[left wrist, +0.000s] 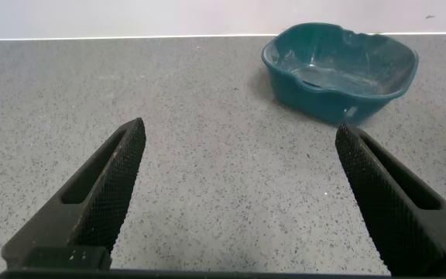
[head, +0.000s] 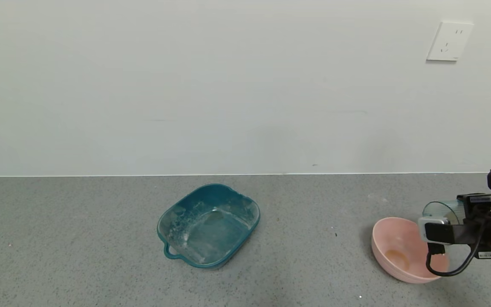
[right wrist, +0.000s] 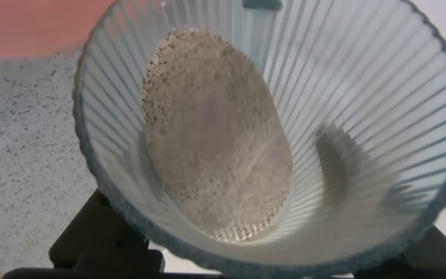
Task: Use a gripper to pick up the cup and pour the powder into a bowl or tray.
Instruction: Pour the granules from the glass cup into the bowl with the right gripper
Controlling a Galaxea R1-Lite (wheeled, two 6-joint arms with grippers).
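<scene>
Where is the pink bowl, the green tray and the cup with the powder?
pink bowl (head: pixel 392 245): head view, on its inner wall.
teal tray (head: pixel 211 226): head view, on its dusty floor.
cup (right wrist: pixel 347 101): right wrist view, on its ribbed inner wall.
powder (right wrist: pixel 215 147): right wrist view, mid-heap.

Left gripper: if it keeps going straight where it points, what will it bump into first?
Probably nothing soon. The left gripper, jaws open, points over bare countertop; the teal tray sits off to one side, though depth is unclear.
</scene>
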